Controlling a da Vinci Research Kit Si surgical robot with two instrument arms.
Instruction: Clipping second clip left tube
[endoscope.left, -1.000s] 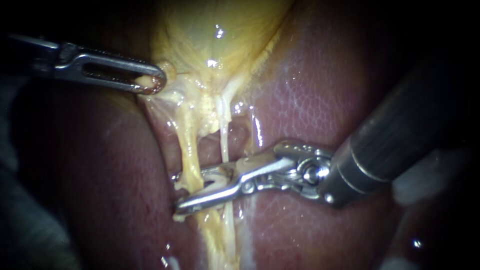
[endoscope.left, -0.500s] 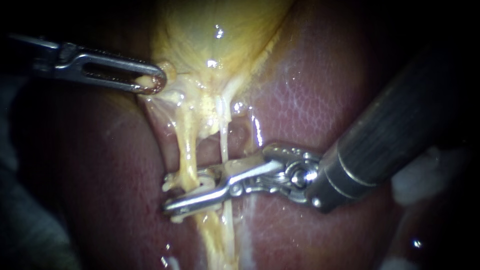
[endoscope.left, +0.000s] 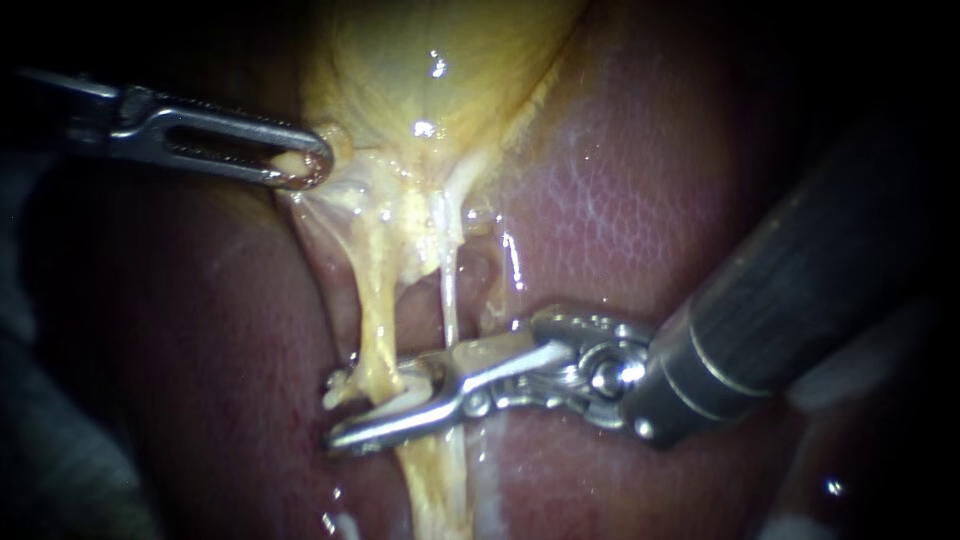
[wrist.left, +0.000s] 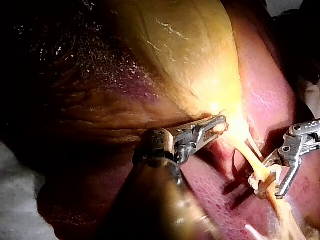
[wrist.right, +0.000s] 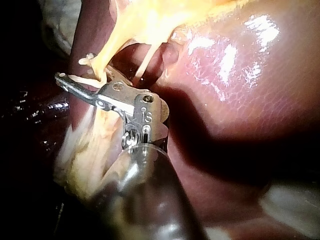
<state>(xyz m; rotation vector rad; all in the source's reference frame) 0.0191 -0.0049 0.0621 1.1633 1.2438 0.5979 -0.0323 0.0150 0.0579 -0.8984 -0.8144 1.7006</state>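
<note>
The yellow gallbladder (endoscope.left: 430, 60) narrows into two pale strands. The thicker left tube (endoscope.left: 375, 300) runs down beside the thin right tube (endoscope.left: 448, 290). My left instrument (endoscope.left: 300, 165) has its slotted jaws shut on tissue at the gallbladder's neck and holds it to the left; its wrist view shows the same hold (wrist.left: 217, 125). My right instrument (endoscope.left: 335, 410) reaches across both tubes. Its jaws carry a white clip (endoscope.left: 405, 400) and straddle the left tube, one jaw on each side, a narrow gap between them. The other views show them too (wrist.left: 267, 187) (wrist.right: 75, 70).
Dark red liver (endoscope.left: 620, 200) lies on both sides of the tubes and under the right instrument's thick shaft (endoscope.left: 800, 280). Wet pale tissue (endoscope.left: 435, 490) continues below the jaws. White gauze (endoscope.left: 840, 350) shows behind the shaft at the right.
My right instrument has slid left, so its jaws reach farther across the left tube, and the gap between them has narrowed slightly. The left instrument has held still.
</note>
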